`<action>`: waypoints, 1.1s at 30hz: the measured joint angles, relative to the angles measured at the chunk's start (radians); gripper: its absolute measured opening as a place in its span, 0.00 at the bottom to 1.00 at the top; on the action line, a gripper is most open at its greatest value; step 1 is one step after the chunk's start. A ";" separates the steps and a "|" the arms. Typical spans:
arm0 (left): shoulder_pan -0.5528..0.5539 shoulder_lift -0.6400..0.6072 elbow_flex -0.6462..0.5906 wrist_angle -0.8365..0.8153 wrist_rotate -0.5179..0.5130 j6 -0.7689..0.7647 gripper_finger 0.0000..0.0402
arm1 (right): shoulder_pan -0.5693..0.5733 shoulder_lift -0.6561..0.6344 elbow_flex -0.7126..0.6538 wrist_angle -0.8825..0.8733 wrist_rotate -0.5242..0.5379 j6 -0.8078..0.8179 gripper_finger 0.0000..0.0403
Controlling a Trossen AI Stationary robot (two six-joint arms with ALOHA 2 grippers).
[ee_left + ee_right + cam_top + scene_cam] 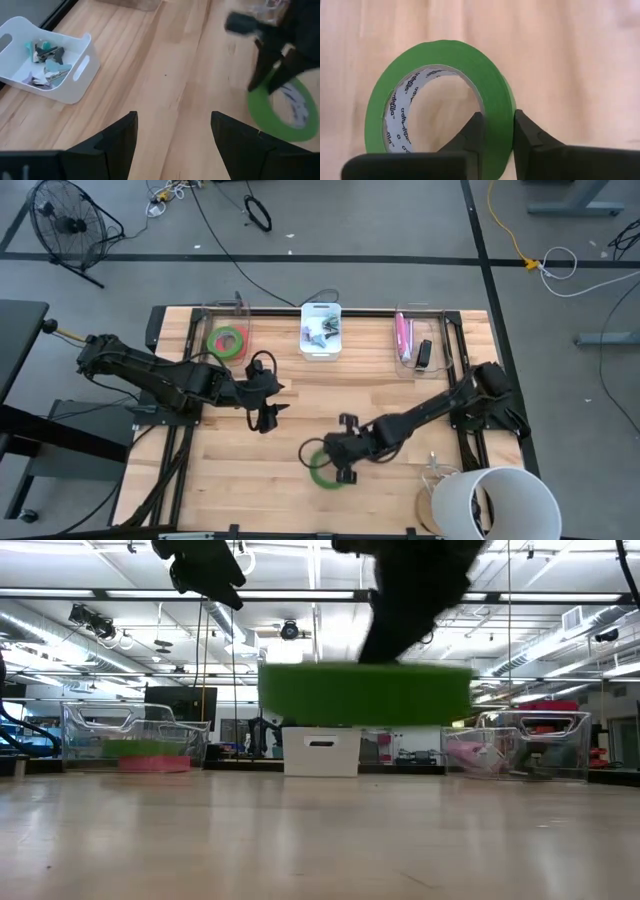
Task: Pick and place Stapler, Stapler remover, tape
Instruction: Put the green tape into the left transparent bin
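Observation:
My right gripper (497, 122) is shut on a green tape roll (440, 95), a flat ring with a white core. The roll shows near the table's middle front in the high view (320, 470). In the low view it hangs level, clear of the table (365, 693). My left gripper (266, 408) is open and empty, to the left of the roll above the table's middle (172, 135). A second green roll lies on a red-pink roll (228, 341) in the far left clear bin. A pink stapler (403, 335) lies in the far right clear bin. My right gripper pinches the roll's wall (496, 102), one finger inside the open centre (474, 131) and one outside (526, 131). It holds the roll's right side (334, 464), the fingers slanting down from above and from the table's right. The roll hangs level, lifted clear of the table.
A white bin (322, 330) with small metal staple removers stands at the far middle and also shows in the left wrist view (75, 92). A black item (424, 353) lies by the stapler. A large white bucket (495, 500) stands at the near right corner. Bare wood lies between the arms.

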 joint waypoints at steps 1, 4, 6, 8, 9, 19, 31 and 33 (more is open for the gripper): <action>0.000 0.000 0.000 0.001 0.000 0.000 0.63 | -0.013 -0.013 0.015 -0.021 0.022 -0.019 0.12; 0.000 0.000 0.000 0.015 0.010 0.008 0.63 | -0.060 -0.051 0.053 -0.077 0.097 -0.068 0.12; 0.000 0.000 0.000 0.034 0.016 0.011 0.63 | -0.093 -0.078 0.072 -0.106 0.136 -0.099 0.12; 0.000 0.000 0.000 0.045 0.017 0.011 0.63 | -0.125 -0.115 0.089 -0.131 0.176 -0.129 0.12; 0.000 0.000 0.000 0.051 0.017 0.011 0.63 | -0.141 -0.135 0.095 -0.138 0.197 -0.140 0.12; 0.000 0.000 0.000 0.176 0.011 -0.004 0.63 | -0.257 -0.330 0.099 -0.090 0.320 -0.201 0.12; 0.032 0.000 0.000 0.510 -0.079 0.015 0.63 | -0.253 -0.382 0.100 0.191 0.406 -0.366 0.12; 0.038 0.000 0.000 0.543 -0.082 0.034 0.63 | -0.253 -0.382 0.100 0.194 0.406 -0.369 0.12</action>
